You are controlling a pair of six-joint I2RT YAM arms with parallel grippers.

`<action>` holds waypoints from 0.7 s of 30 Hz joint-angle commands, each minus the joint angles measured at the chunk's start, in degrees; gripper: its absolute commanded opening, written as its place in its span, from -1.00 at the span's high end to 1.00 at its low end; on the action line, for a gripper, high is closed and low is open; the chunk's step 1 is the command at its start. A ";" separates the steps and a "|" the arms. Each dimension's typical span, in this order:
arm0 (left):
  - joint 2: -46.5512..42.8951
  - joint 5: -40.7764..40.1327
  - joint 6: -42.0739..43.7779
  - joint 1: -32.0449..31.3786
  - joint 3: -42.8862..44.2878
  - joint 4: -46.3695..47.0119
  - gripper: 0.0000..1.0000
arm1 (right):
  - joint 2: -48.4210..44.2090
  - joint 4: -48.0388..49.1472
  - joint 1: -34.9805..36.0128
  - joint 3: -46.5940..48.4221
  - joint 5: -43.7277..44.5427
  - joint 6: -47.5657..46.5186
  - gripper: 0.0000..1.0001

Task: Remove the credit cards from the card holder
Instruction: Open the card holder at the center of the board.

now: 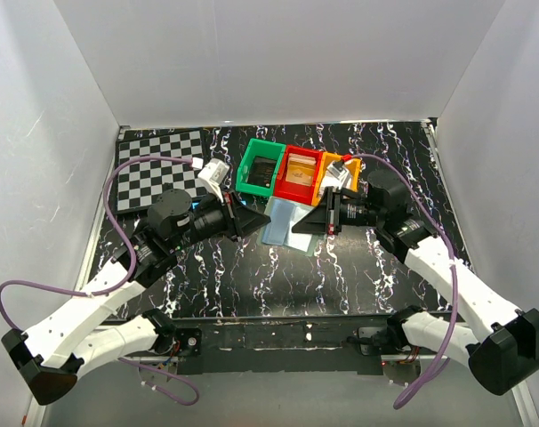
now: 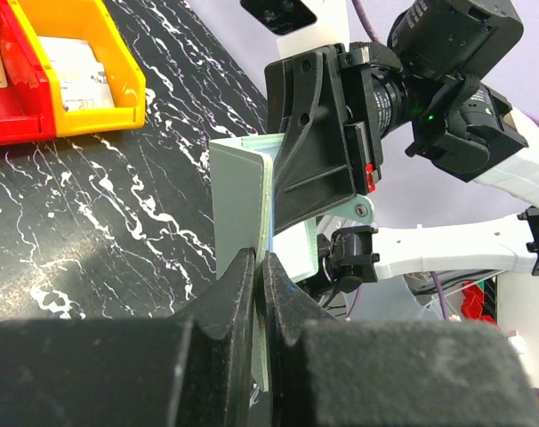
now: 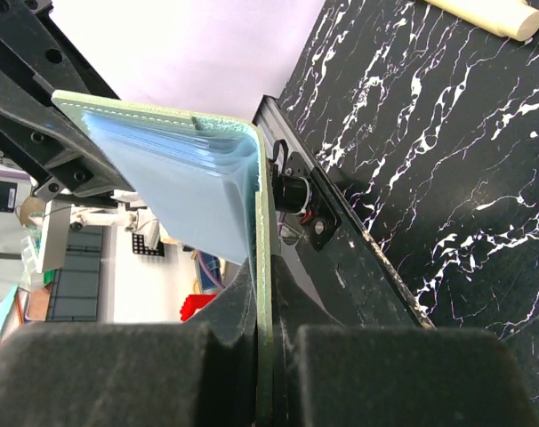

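The card holder [image 1: 281, 220] hangs open above the middle of the table, between my two grippers. My left gripper [image 1: 261, 222] is shut on one grey-green cover, whose edge [image 2: 238, 200] runs between the jaws [image 2: 259, 260] in the left wrist view. My right gripper [image 1: 299, 224] is shut on the other cover. In the right wrist view that thin green edge [image 3: 262, 222] passes between the gripper [image 3: 263, 271], and the pale-blue inner panel [image 3: 176, 169] fans out to the left. The credit cards are hidden; none shows in the holder's pockets.
Behind the holder stand a green bin [image 1: 248, 169], a red bin [image 1: 298, 172] and an orange bin [image 1: 326, 171], each with flat items inside. A checkerboard [image 1: 158, 165] lies back left, with a small white object [image 1: 214, 173] beside it. A cream rod [image 3: 483, 13] lies on the marbled table.
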 commanded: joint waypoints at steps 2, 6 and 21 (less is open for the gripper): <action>0.19 -1.49 -0.24 -0.34 3.49 -1.38 1.00 | 1.05 2.57 -0.03 -0.06 -1.06 0.41 0.97; 0.19 -1.75 0.02 -0.33 3.31 -1.64 1.00 | 0.61 4.50 -0.03 -0.85 -1.59 1.55 0.50; 3.09 -3.43 2.66 -0.42 8.94 -7.18 1.00 | 4.83 1.68 -0.55 -2.52 0.87 1.63 0.97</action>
